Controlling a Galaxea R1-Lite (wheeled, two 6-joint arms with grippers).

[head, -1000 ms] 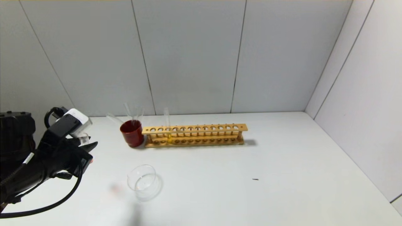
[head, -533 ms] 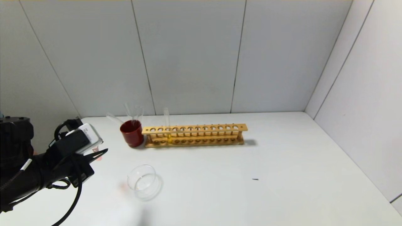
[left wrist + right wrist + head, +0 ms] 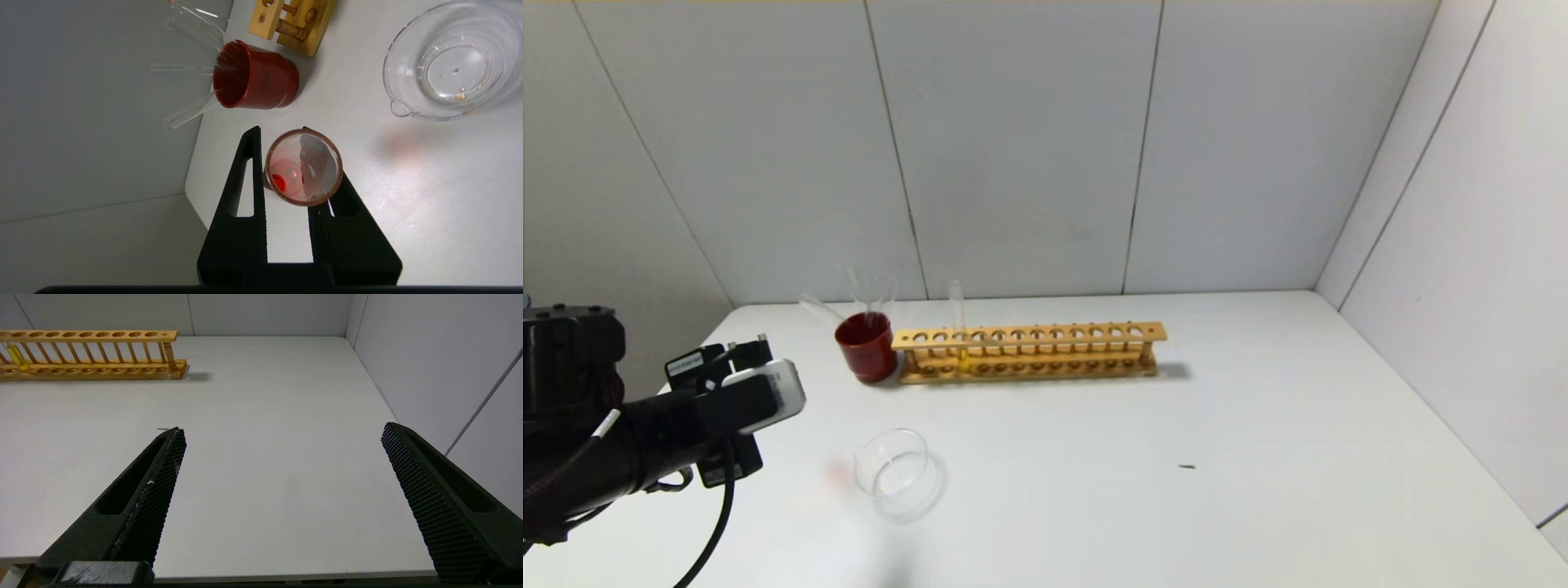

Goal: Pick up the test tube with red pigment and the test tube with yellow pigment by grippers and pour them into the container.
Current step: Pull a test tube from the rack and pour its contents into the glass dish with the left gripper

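In the left wrist view my left gripper (image 3: 281,134) is shut on the test tube with red pigment (image 3: 302,167), seen mouth-on with red liquid at its bottom. It hangs above the table, beside the container (image 3: 408,53), a clear glass dish (image 3: 874,469). In the head view my left arm (image 3: 645,445) is at the left, the tube hidden beneath the wrist. The test tube with yellow pigment (image 3: 958,327) stands in the wooden rack (image 3: 1029,351), also in the right wrist view (image 3: 16,355). My right gripper (image 3: 284,428) stands open over the table's near right edge, holding nothing.
A dark red cup (image 3: 866,347) with several clear tubes stands at the rack's left end, and shows as the red cup (image 3: 253,75) in the left wrist view. A small dark speck (image 3: 1186,466) lies right of the dish. Grey walls close off the back and right.
My left wrist has turned and moved right toward the dish, with the tube still gripped. The tube's red tip, seen half a second ago, is now hidden under the wrist in the head view.
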